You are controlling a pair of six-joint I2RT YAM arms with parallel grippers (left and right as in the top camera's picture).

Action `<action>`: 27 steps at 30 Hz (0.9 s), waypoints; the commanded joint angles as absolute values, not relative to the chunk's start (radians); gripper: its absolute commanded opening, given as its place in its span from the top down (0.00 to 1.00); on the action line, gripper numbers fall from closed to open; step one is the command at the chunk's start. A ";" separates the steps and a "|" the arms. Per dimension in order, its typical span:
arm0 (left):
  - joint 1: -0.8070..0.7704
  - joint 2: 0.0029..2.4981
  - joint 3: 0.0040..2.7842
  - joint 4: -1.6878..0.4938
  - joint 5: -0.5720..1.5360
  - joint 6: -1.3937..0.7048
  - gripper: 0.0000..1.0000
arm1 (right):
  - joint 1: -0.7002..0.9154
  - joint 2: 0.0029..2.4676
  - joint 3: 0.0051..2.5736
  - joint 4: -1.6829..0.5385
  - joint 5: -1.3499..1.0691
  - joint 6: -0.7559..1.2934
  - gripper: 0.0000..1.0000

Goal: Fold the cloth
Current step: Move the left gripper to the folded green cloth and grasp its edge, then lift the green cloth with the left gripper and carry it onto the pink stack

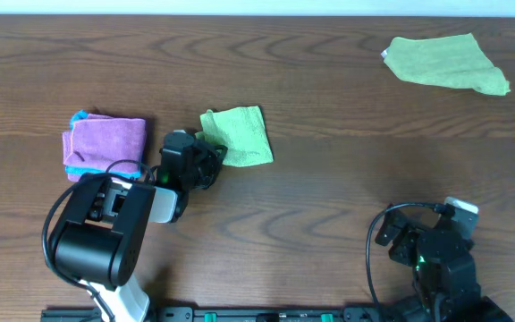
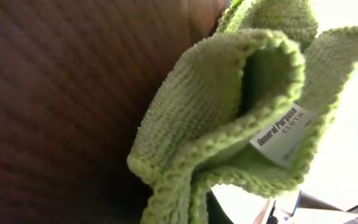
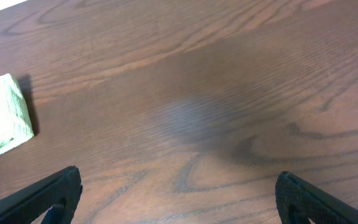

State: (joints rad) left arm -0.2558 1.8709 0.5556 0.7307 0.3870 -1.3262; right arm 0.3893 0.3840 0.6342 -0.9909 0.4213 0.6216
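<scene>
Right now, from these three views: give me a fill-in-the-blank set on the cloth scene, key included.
1. The white tag on the cloth reads "General Purpose ____".
2. The left gripper is closed on the cloth's corner, while the right gripper, jaws wide apart, holds ____.
3. The overhead view shows at least ____ cloths: the cloth, a pink cloth, a blue cloth and a duller green cloth.

Missing words: CLOTH; nothing; four.
</scene>
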 commanded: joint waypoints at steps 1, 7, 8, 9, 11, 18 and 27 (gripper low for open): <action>-0.239 1.940 0.516 0.709 0.387 -1.274 0.94 | 0.383 0.380 0.631 -0.992 0.437 0.639 0.01; -0.167 1.891 0.534 0.784 0.532 -1.206 0.94 | 0.383 0.380 0.631 -0.992 0.437 0.639 0.01; -0.152 1.878 0.545 0.783 0.573 -1.196 0.95 | 0.383 0.380 0.631 -0.992 0.437 0.639 0.01; -0.138 1.864 0.557 0.782 0.611 -1.184 0.94 | 0.383 0.380 0.631 -0.992 0.437 0.639 0.01; -0.121 1.840 0.574 0.782 0.661 -1.181 0.94 | 0.383 0.380 0.631 -0.992 0.437 0.639 0.01; -0.109 1.718 0.614 0.693 0.708 -1.172 0.94 | 0.383 0.380 0.631 -0.992 0.437 0.639 0.01; -0.079 1.552 0.655 0.450 0.757 -1.102 0.94 | 0.383 0.380 0.631 -0.992 0.437 0.639 0.01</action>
